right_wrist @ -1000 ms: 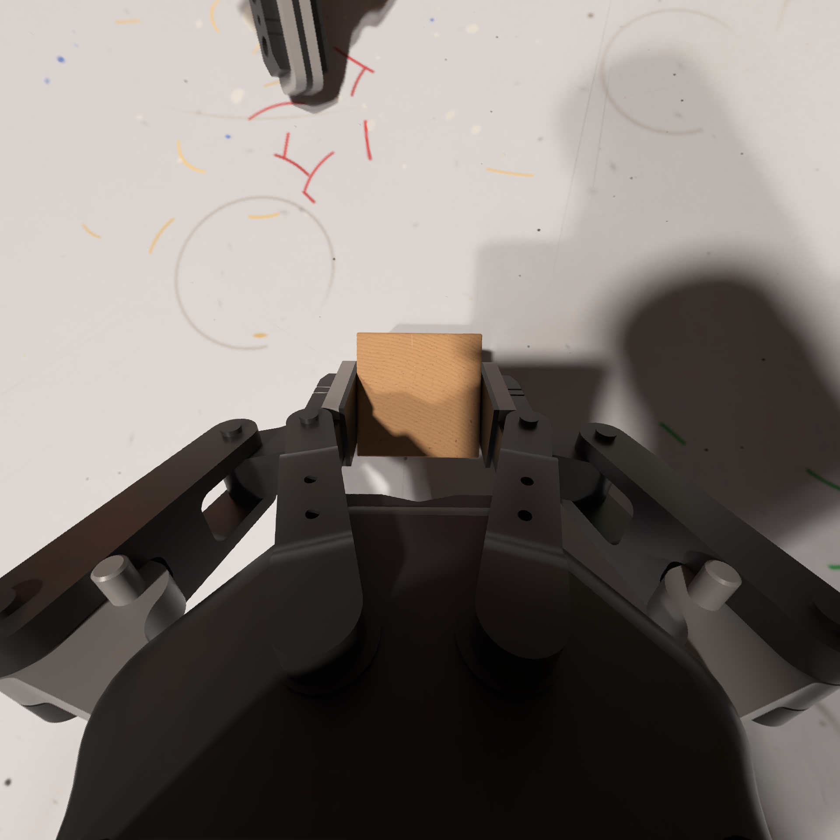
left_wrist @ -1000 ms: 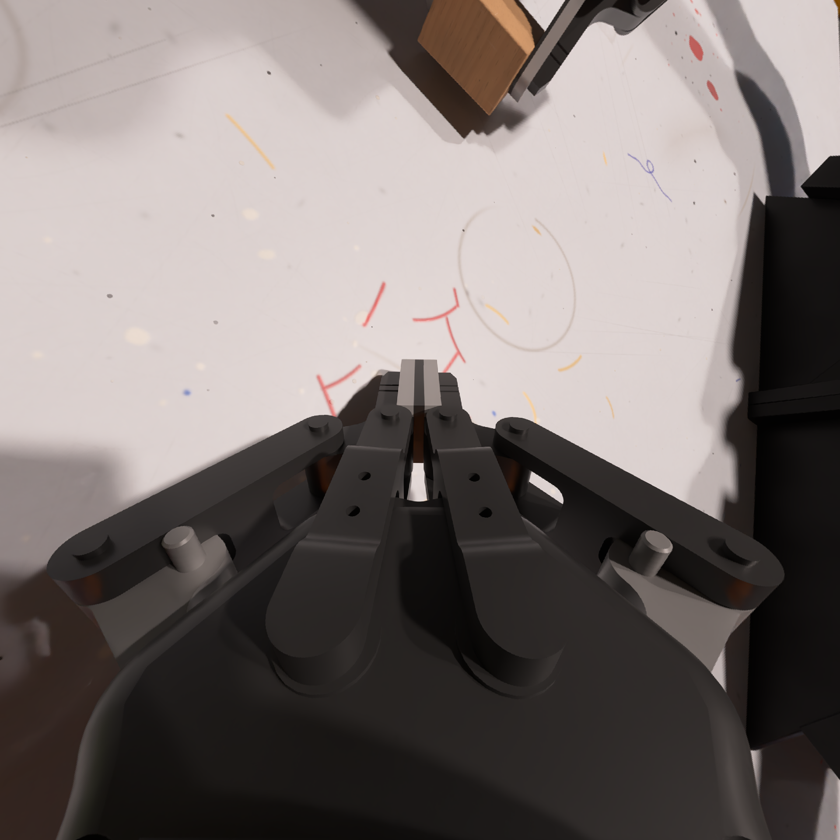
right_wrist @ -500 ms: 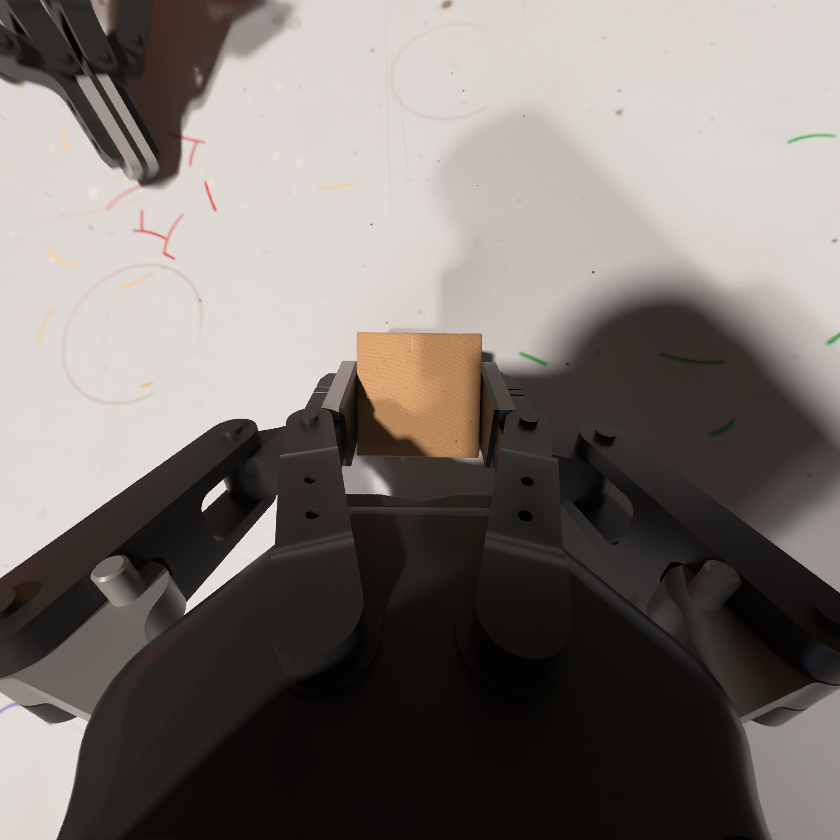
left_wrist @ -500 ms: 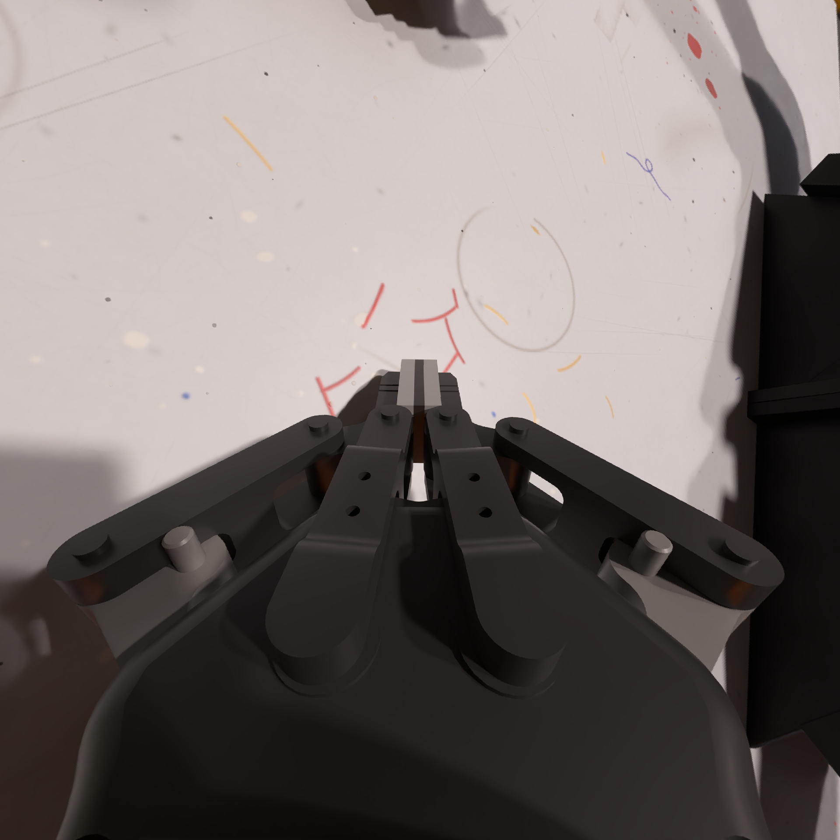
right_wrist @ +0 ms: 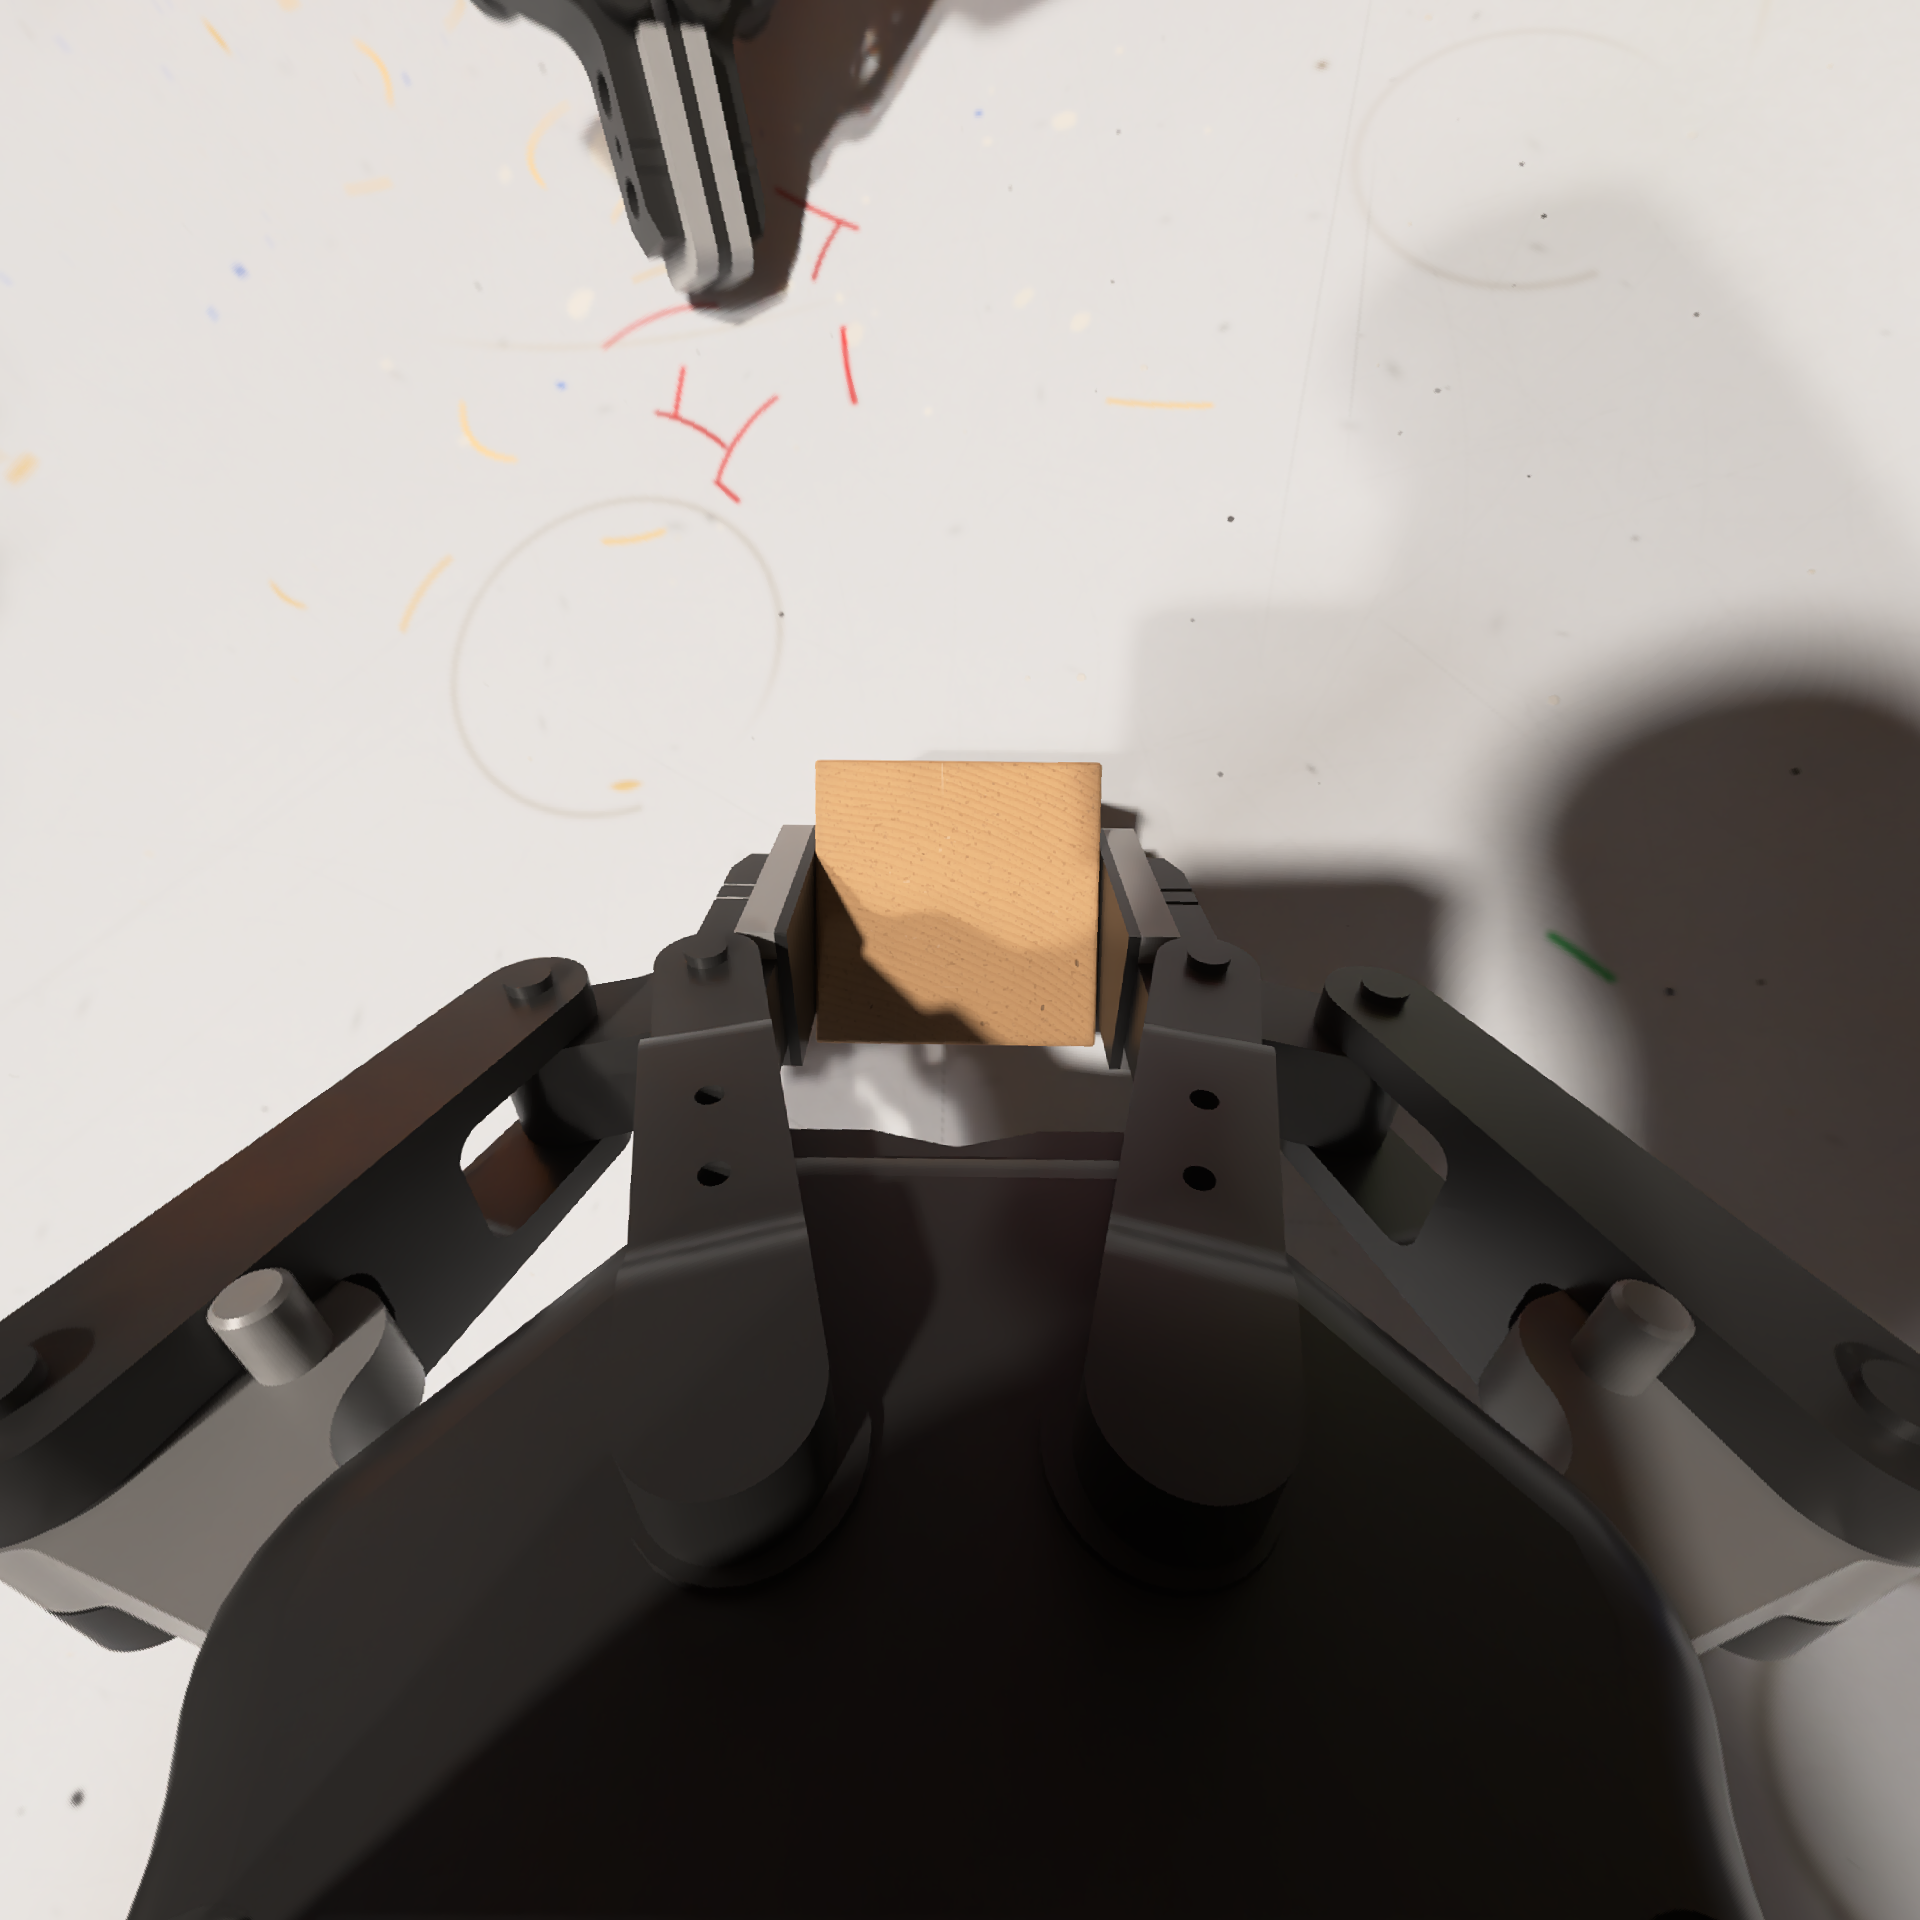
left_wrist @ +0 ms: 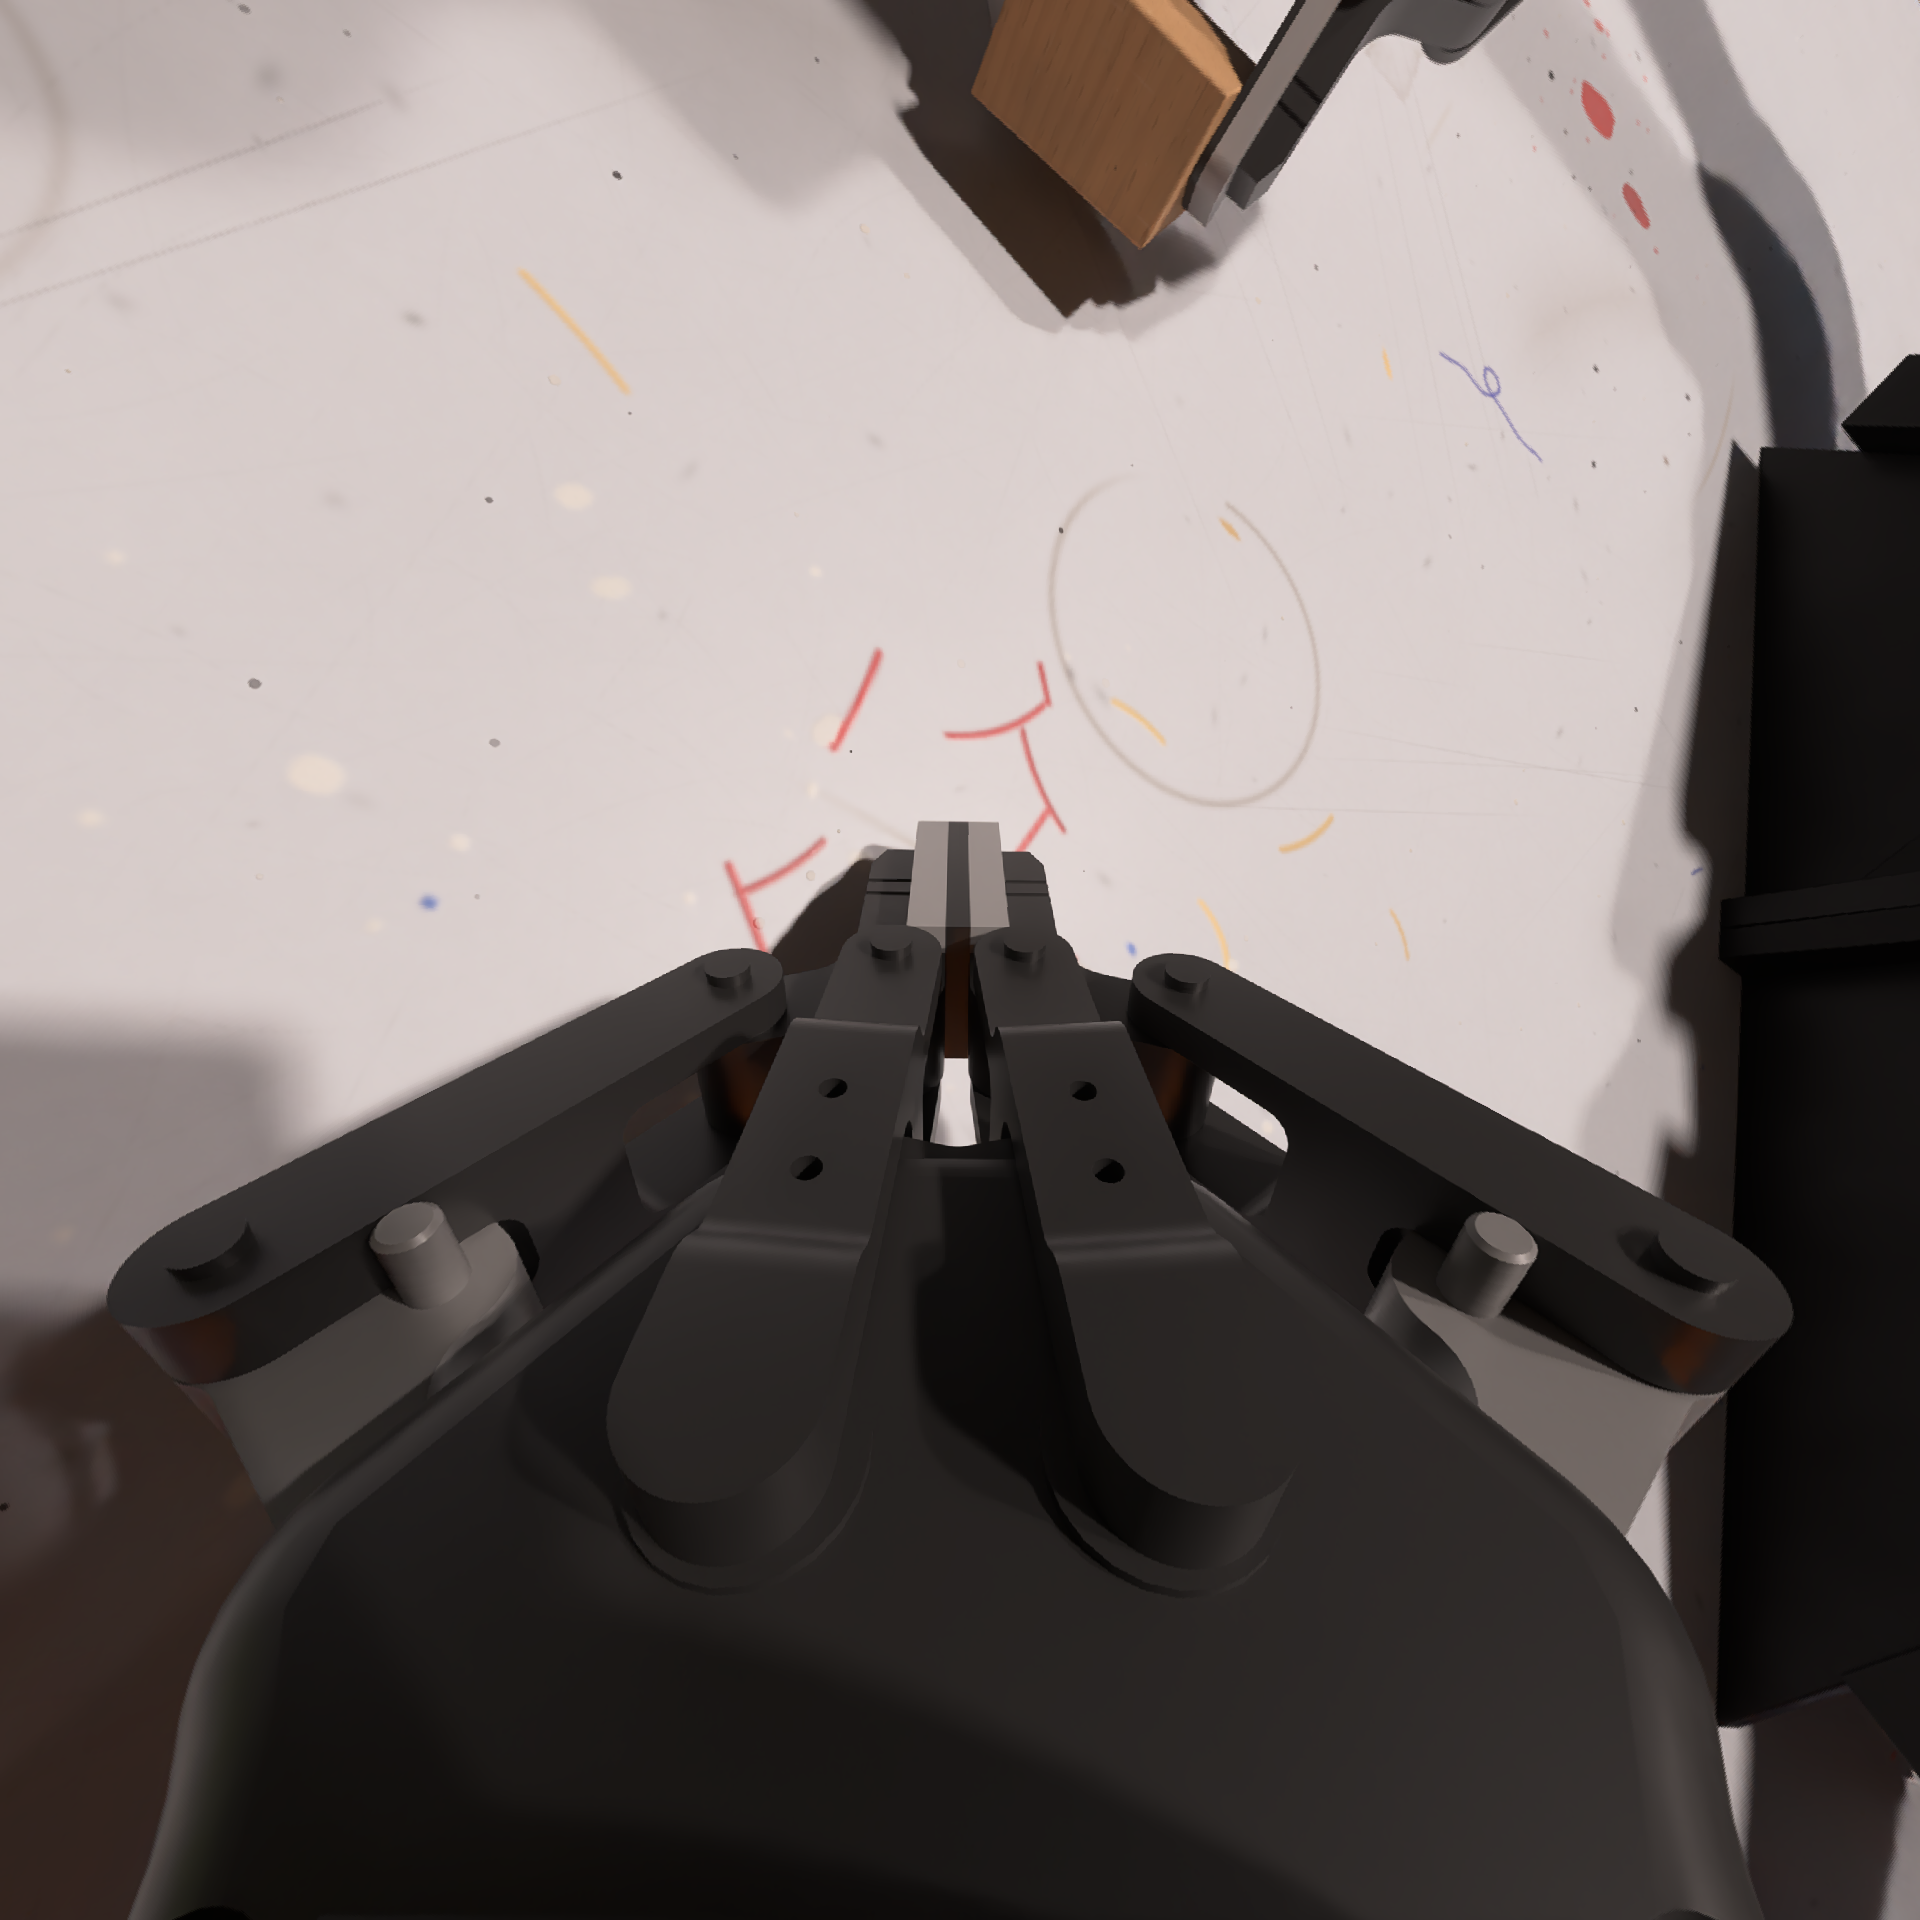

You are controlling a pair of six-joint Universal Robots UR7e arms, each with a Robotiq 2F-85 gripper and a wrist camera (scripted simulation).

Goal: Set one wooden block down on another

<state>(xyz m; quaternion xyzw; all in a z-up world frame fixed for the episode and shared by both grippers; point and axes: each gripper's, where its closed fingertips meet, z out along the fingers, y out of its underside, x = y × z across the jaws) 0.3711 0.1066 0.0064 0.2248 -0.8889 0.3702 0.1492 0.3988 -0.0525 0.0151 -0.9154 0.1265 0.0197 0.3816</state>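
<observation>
My right gripper [right_wrist: 958, 914] is shut on a light wooden block [right_wrist: 956, 894] and holds it above the white table [right_wrist: 1039, 520]. The same block [left_wrist: 1107, 114] shows at the top of the left wrist view, clamped by the right gripper's fingers [left_wrist: 1262, 125]. My left gripper [left_wrist: 956, 868] is shut and empty, low over red marks on the table. It also shows at the top left of the right wrist view [right_wrist: 691, 218]. No second block is in view.
A black box-like structure [left_wrist: 1829, 1039] stands along the right edge of the left wrist view. The white table [left_wrist: 416, 623] bears pen marks, a faint ring [left_wrist: 1184, 644] and dark arm shadows [right_wrist: 1714, 883].
The right gripper with its block swung away out of the left wrist view half a second ago, then came back to about where it was a second ago. The left gripper has not moved.
</observation>
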